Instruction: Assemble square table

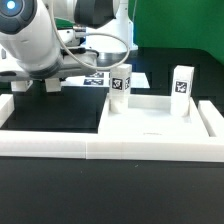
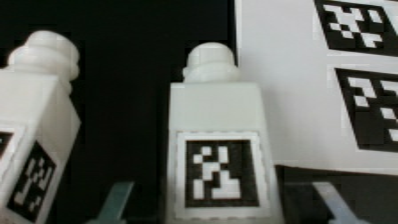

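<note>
Gripper (image 2: 210,200): straddled tagged table leg (image 2: 217,130), contact unclear. Judged leg light, stiff, slick plastic; best pinched across flat sides.

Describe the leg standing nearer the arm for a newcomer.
Find the square tabletop against the border wall. Two tagged legs stand on it. This leg is the exterior view's left one, nearest the robot arm, unlike the other leg.

A white tagged leg (image 2: 217,130) stands between the gripper (image 2: 214,205) fingers (image 2: 121,200); whether they touch it is unclear. A second leg (image 2: 39,120) is beside it, on the side away from the marker board (image 2: 329,80).
</note>
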`<action>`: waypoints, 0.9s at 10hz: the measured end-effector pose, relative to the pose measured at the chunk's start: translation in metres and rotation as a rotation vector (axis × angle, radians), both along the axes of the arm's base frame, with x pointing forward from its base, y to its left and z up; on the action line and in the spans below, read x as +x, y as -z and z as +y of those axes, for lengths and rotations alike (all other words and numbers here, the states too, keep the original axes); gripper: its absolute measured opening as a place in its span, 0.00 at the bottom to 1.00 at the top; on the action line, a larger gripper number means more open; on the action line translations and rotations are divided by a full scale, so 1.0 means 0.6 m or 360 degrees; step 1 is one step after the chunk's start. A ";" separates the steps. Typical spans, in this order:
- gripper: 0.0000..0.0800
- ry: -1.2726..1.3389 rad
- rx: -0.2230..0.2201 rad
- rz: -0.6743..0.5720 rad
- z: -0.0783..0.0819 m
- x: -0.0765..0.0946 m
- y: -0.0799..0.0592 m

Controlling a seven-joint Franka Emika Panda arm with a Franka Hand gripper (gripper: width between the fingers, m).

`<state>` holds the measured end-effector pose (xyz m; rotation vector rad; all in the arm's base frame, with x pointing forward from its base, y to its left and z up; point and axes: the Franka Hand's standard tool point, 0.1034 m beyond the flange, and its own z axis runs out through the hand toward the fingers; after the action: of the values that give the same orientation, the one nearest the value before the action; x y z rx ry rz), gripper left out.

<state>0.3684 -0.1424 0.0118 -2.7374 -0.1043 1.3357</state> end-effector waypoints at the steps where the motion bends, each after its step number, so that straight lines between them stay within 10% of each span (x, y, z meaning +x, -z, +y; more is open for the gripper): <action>1: 0.36 -0.0001 0.0001 0.0000 0.000 0.000 0.000; 6: 0.36 -0.0008 0.0003 -0.0003 0.002 0.003 -0.002; 9: 0.36 -0.0063 0.0030 -0.0035 0.023 0.092 -0.120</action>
<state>0.4238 -0.1288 0.0840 -2.7490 -0.1728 1.3079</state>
